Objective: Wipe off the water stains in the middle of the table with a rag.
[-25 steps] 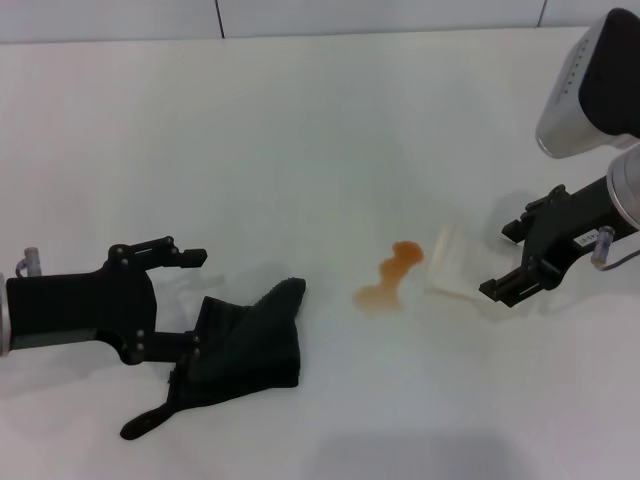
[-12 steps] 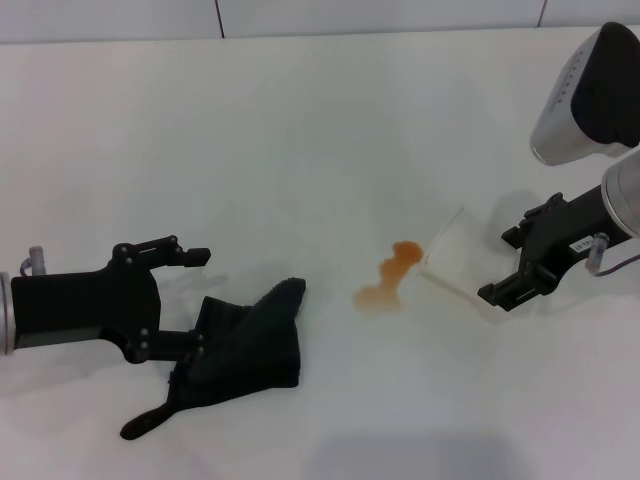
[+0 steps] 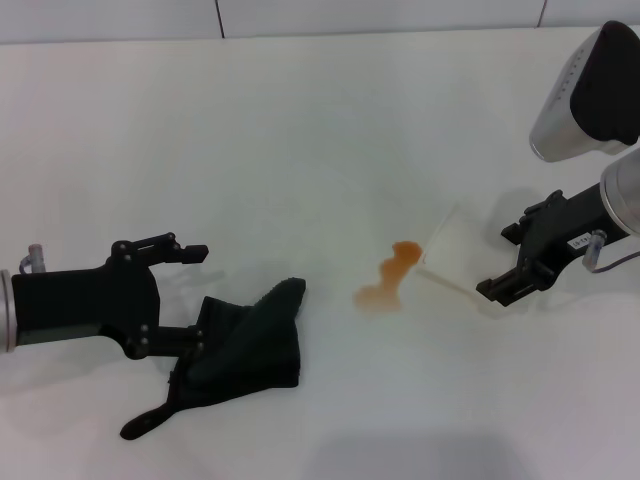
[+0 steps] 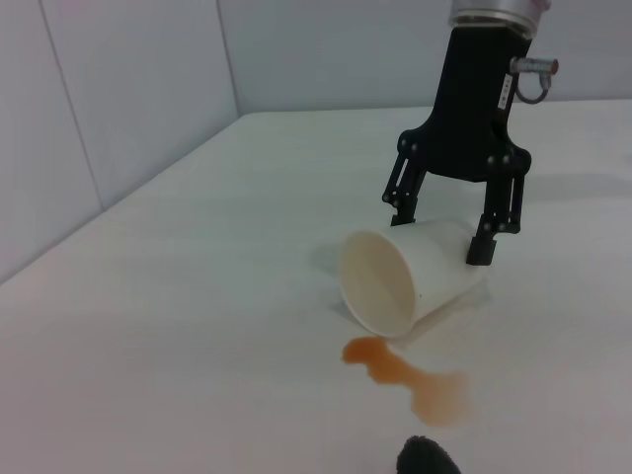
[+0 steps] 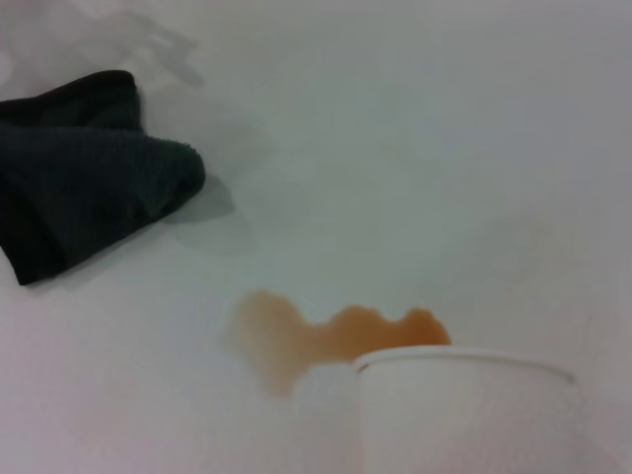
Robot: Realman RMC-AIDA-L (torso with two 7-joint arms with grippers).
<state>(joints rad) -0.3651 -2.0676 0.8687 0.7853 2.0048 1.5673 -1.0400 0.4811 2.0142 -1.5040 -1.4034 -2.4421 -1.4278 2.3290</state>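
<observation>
The water stains are a wavy orange-brown puddle in the middle of the white table; they also show in the left wrist view and the right wrist view. The black rag lies crumpled to the puddle's left, also in the right wrist view. My left gripper is open at the rag's left edge, its lower finger above the cloth. My right gripper is open, its fingers either side of the base of a white paper cup lying on its side.
The paper cup lies with its mouth towards the puddle, touching the puddle's right end; its rim shows at the lower right of the right wrist view. My right arm's grey-white housing hangs over the far right. A wall runs along the table's far edge.
The cup, blurred a second ago, now lies still on its side by the puddle. My right gripper has shifted slightly left. My left gripper and the rag have barely moved.
</observation>
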